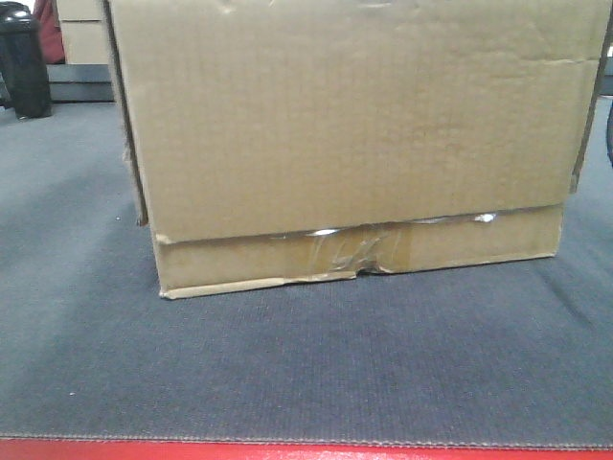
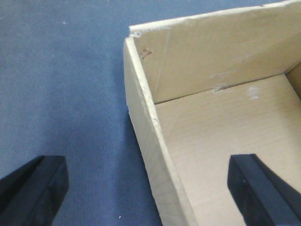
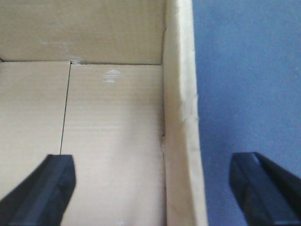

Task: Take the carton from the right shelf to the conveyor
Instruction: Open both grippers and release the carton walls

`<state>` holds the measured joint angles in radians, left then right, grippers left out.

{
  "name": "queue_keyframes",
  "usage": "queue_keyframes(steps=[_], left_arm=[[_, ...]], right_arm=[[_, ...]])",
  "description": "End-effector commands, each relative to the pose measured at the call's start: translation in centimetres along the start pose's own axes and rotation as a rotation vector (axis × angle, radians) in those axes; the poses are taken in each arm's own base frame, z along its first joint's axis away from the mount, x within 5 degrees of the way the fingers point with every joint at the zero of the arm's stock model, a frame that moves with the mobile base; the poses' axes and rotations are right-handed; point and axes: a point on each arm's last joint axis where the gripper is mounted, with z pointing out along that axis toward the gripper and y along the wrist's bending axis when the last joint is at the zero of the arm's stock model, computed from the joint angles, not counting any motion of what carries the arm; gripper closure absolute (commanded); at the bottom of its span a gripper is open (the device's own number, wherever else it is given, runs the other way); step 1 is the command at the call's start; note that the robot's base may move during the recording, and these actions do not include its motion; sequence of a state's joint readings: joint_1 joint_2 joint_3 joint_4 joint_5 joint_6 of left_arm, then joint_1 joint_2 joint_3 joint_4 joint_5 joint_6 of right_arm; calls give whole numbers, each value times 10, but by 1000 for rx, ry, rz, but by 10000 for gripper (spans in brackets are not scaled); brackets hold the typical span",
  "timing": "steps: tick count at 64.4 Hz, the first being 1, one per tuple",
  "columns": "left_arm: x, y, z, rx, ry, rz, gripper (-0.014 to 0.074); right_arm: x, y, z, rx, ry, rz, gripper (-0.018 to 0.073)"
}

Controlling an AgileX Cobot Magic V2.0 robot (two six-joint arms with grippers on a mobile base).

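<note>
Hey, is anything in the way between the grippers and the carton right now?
Nothing visible. The left gripper and the right gripper are both open. Each straddles a side wall of the carton, with one finger inside and one outside above the conveyor, where the carton sits.

front view: the carton point(image 1: 354, 115) runs past the top edge, so its rim and opening are out of frame, and its right end is clipped at the picture's side. it screens whatever lies behind it on the conveyor point(image 1: 287, 374). the red frame point(image 1: 287, 450) shows only as a thin strip along the bottom edge. a black object point(image 1: 24, 57) at upper left is cut by two edges and too blurred to identify.

left wrist view: the left gripper point(image 2: 148, 188) shows two finger ends only, its body out of frame. the carton's right and near parts are cut off.

right wrist view: the right gripper point(image 3: 153, 188) likewise shows finger ends only. the carton's left portion is cut off.
</note>
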<state>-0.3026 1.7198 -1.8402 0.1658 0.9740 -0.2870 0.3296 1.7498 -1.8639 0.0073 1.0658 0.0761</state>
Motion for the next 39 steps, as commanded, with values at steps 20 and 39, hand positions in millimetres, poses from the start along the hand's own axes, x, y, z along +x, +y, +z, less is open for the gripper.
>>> queue_keyframes(steps=[20, 39], left_arm=[[-4, 14, -106, 27, -142, 12, 194], [24, 39, -167, -77, -265, 62, 568]], right_arm=[[4, -7, -98, 42, -166, -19, 450], [45, -18, -166, 133, -254, -13, 628]])
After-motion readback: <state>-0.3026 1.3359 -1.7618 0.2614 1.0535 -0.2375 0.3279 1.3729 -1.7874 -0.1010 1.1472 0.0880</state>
